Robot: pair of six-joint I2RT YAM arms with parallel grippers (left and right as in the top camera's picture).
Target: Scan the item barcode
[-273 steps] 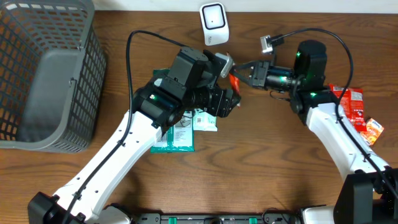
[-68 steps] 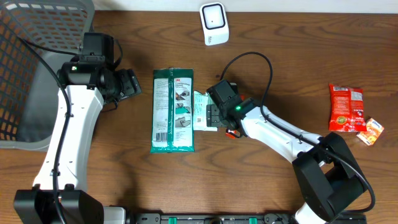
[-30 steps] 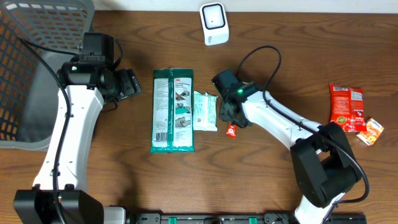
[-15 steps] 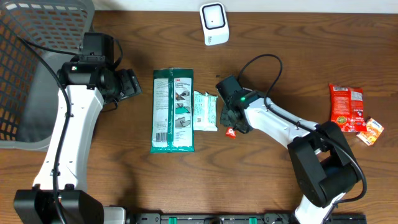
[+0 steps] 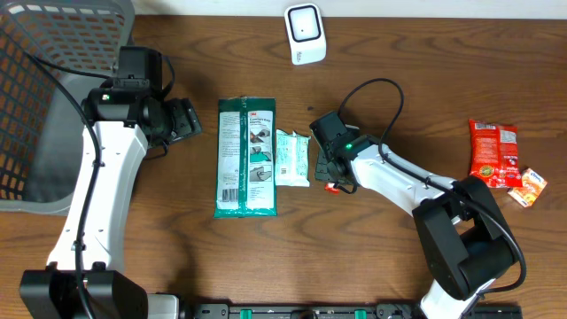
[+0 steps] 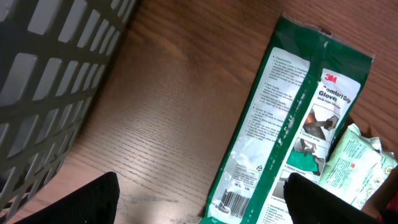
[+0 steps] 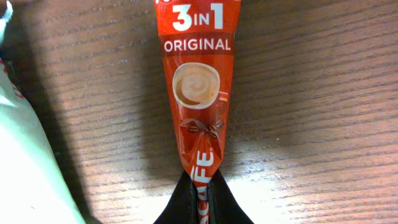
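Overhead: right jaws low on the coffee sachet [image 5: 331, 186], beside the wipes pack [image 5: 292, 158]; scanner [image 5: 305, 34] at the desk's far edge. Left wrist: left jaws released, above the desk beside the glove pack [image 6: 292, 124]. Right wrist: jaws clenched partway along the sachet; lift gently, lest that thin pinch slip.

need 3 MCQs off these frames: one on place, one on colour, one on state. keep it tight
1. In the overhead view, where is the scanner?
A bottom left
B top centre
C bottom right

2. What colour is the coffee sachet?
A blue
B yellow
C red

3. What is the right gripper doing?
A shut on the coffee sachet
B wide open and empty
C out of view

Answers:
1 B: it stands at the top middle of the frame.
2 C: the right wrist view shows it red.
3 A: the fingers pinch it partway along.
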